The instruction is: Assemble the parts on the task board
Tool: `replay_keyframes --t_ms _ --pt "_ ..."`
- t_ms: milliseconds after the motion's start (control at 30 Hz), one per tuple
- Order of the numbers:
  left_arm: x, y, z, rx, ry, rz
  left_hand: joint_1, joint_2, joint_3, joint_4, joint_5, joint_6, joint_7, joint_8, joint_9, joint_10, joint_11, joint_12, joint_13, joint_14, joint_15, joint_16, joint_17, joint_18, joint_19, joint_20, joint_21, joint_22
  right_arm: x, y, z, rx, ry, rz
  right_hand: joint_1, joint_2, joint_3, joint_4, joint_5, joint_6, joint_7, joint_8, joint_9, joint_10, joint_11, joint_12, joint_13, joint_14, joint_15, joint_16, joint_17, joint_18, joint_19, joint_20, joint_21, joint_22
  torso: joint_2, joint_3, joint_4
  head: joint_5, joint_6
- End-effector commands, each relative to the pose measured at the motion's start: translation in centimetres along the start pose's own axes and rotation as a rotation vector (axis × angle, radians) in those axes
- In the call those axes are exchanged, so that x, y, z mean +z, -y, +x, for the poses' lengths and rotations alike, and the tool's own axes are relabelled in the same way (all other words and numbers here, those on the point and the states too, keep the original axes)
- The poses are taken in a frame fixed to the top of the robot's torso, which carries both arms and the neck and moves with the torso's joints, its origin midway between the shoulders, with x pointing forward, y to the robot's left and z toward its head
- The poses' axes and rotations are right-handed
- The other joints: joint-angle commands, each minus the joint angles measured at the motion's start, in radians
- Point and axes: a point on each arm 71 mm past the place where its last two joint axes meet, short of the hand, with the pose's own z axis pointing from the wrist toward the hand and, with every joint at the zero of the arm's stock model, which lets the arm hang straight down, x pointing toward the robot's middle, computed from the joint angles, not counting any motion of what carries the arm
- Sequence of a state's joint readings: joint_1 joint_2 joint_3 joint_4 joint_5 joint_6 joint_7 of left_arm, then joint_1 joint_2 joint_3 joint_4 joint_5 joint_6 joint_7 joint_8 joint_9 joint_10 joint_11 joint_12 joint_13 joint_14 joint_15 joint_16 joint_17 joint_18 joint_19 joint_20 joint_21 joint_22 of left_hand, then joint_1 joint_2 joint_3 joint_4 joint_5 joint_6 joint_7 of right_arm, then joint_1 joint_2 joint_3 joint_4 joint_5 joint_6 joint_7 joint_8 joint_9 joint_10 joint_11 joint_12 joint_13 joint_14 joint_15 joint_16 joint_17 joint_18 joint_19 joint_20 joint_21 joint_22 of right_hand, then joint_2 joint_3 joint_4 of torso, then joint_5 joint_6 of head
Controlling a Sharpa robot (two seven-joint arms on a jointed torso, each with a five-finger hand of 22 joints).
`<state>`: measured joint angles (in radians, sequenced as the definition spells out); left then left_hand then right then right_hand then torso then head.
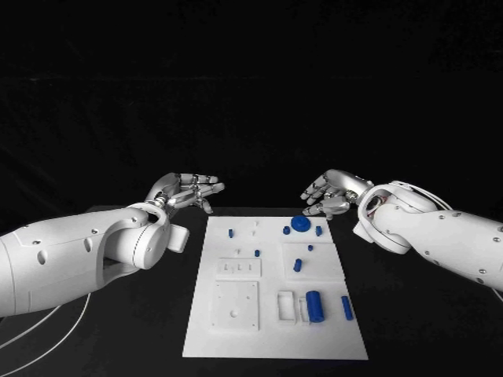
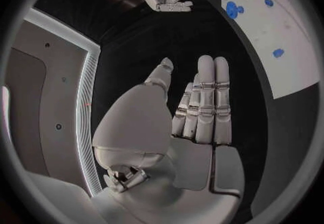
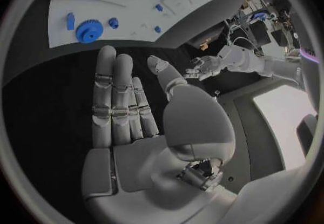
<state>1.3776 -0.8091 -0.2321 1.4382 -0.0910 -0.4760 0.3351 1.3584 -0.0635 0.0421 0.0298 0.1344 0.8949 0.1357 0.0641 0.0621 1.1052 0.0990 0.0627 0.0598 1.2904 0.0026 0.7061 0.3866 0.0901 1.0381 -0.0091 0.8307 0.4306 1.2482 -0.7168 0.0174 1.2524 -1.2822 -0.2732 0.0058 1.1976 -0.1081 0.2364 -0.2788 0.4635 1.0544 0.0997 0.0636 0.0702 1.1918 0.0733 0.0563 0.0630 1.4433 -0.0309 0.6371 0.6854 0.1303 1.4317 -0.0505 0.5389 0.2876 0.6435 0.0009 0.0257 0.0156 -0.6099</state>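
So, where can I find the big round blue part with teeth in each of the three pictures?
Head view: the blue gear stands at the far edge of the task board, just before the right robot hand.
Left wrist view: it lies at, beyond the left robot hand.
Right wrist view: it lies at, above the fingertips.
Shared landmark: the white task board.

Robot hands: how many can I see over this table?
2. The left hand hovers off the task board's far left corner; the right hand off its far right corner. Both hold nothing.
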Motion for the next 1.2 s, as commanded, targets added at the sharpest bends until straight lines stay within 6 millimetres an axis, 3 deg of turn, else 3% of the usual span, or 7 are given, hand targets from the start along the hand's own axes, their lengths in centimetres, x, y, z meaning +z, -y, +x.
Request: replay_keyframes --t_ms 33,200,267,367,1000,1100,1200 --pt "-0.3 0.6 0.7 0.021 -0.064 0.023 -0.004 -0.009 0.002 -0.005 -0.005 0.005 -0.002 0.002 0.001 -0.013 0.000 -0.001 0.001 0.007 0.000 0.029 -0.003 0.015 -0.006 -0.006 0.039 0.028 0.3 -0.3 0.2 -0.156 -0.019 0.018 -0.015 -0.020 0.057 0.003 0.008 -0.005 -0.007 0.002 0.001 -0.004 -0.002 0.004 0.001 -0.005 -0.002 0.095 0.119 0.013 -0.012 -0.007 0.146 0.130 0.023 0.0018 0.0111 -0.005 0.005" --pt "-0.8 1.2 1.1 0.019 -0.090 0.032 -0.003 -0.012 0.006 -0.004 -0.004 0.009 -0.003 0.002 0.001 -0.025 0.001 -0.001 0.001 0.016 -0.003 0.058 -0.007 0.021 -0.008 -0.008 0.073 0.051 0.6 -0.7 0.4 -0.220 -0.020 0.027 -0.030 -0.054 0.164 0.007 0.006 -0.008 -0.008 0.000 0.000 -0.004 -0.002 0.002 0.001 0.012 -0.003 0.130 0.120 0.036 -0.044 -0.007 0.340 0.361 0.039 0.0027 0.0232 -0.008 0.010" --pt "-0.9 1.4 1.3 0.018 -0.098 0.036 -0.003 -0.013 0.007 -0.003 -0.004 0.013 -0.003 0.002 0.001 -0.030 0.001 -0.001 0.001 0.021 -0.005 0.067 -0.006 0.022 -0.005 -0.010 0.082 0.057 0.8 -0.9 0.5 -0.246 -0.022 0.033 -0.021 -0.053 0.196 0.007 0.004 -0.008 -0.008 0.000 0.000 0.008 -0.004 0.002 0.001 0.016 -0.005 0.142 0.110 0.030 -0.025 -0.008 0.411 0.456 0.045 0.0032 0.0283 -0.009 0.014" --pt "-1.1 1.7 1.4 0.018 -0.108 0.040 -0.003 -0.016 0.010 -0.001 -0.004 0.018 -0.002 0.002 0.002 -0.039 0.001 -0.001 0.001 0.032 -0.007 0.083 -0.004 0.025 -0.001 -0.013 0.099 0.068 0.9 -1.1 0.6 -0.276 -0.027 0.042 -0.026 -0.071 0.261 0.010 -0.008 -0.001 -0.006 0.000 0.000 0.008 -0.005 0.002 0.001 0.014 -0.007 0.160 0.087 0.035 -0.022 -0.010 0.443 0.510 0.051 0.0045 0.0321 -0.011 0.015" --pt "-1.8 3.3 1.9 0.027 -0.141 0.077 0.006 -0.046 0.033 0.033 -0.004 0.025 -0.004 0.003 0.002 -0.089 0.004 -0.003 0.001 0.082 -0.019 0.228 0.028 0.043 0.027 -0.023 0.171 0.106 1.9 -2.1 1.3 -0.417 -0.027 0.070 -0.022 -0.087 0.280 0.057 -0.079 0.044 -0.007 0.000 0.000 0.005 -0.006 0.003 0.002 -0.002 -0.008 0.229 0.000 0.047 0.008 -0.009 0.383 0.564 0.089 0.0071 0.0501 -0.026 0.019" --pt "-1.9 3.6 2.0 0.027 -0.146 0.080 0.007 -0.048 0.034 0.036 -0.004 0.026 -0.005 0.003 0.002 -0.092 0.005 -0.003 0.001 0.079 -0.018 0.228 0.025 0.042 0.026 -0.022 0.169 0.103 2.0 -2.2 1.3 -0.429 -0.023 0.071 -0.019 -0.087 0.273 0.063 -0.096 0.046 -0.006 0.000 0.000 0.011 -0.007 0.003 0.002 -0.003 -0.009 0.232 -0.007 0.046 0.011 -0.009 0.374 0.570 0.095 0.0083 0.0540 -0.029 0.008" --pt "-2.0 3.8 2.1 0.025 -0.151 0.084 0.011 -0.055 0.038 0.046 -0.005 0.024 -0.006 0.003 0.002 -0.095 0.007 -0.003 0.001 0.077 -0.015 0.227 0.019 0.045 0.027 -0.019 0.165 0.098 2.2 -2.3 1.4 -0.440 -0.019 0.073 -0.017 -0.088 0.274 0.067 -0.103 0.050 -0.006 0.000 0.000 0.018 -0.010 0.003 0.002 -0.004 -0.010 0.236 -0.011 0.045 0.014 -0.011 0.366 0.578 0.101 0.0081 0.0574 -0.033 0.011"
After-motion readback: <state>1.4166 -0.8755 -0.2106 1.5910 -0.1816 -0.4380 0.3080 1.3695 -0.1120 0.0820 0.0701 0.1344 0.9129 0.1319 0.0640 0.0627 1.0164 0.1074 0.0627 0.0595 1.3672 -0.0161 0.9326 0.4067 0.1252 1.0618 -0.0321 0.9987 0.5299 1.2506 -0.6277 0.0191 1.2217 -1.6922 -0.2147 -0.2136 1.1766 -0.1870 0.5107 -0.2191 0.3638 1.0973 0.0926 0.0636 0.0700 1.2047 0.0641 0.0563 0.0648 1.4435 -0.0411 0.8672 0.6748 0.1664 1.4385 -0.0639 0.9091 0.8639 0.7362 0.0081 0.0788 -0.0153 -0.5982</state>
